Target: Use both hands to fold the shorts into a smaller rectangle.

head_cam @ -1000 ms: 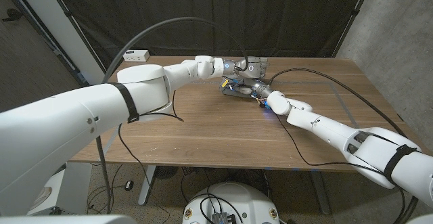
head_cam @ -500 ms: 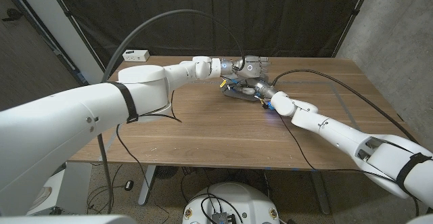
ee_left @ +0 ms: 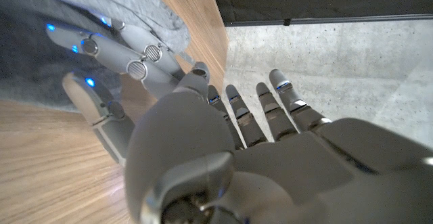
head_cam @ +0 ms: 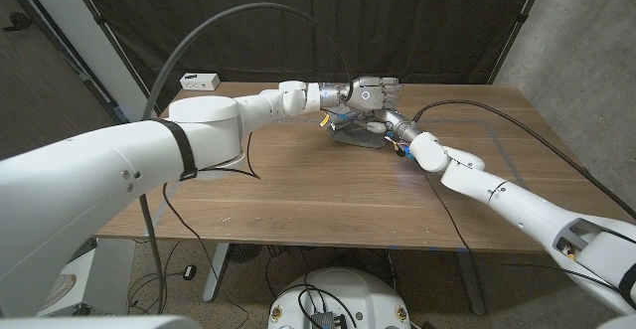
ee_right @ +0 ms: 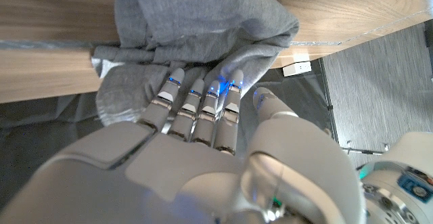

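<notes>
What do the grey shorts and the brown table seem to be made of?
The grey shorts look like soft knit cotton jersey, matte: they bunch into loose rounded folds and show a faint heathered fleck. The brown table looks like wood or wood veneer with a smooth satin finish: long grain streaks run across it. Which of the two cannot be told.

Both arms outstretched; left hand (head_cam: 368, 92) raised, fingers (ee_left: 267, 109) apart; right hand (head_cam: 383, 123) lower.

Wooden table (head_cam: 298, 185) standing before a black curtain (head_cam: 298, 21). A small white box (head_cam: 200, 81) is lying at the table's far left corner. A concrete wall (head_cam: 586, 61) is rising at right; grey floor (head_cam: 179, 269) is showing below.
</notes>
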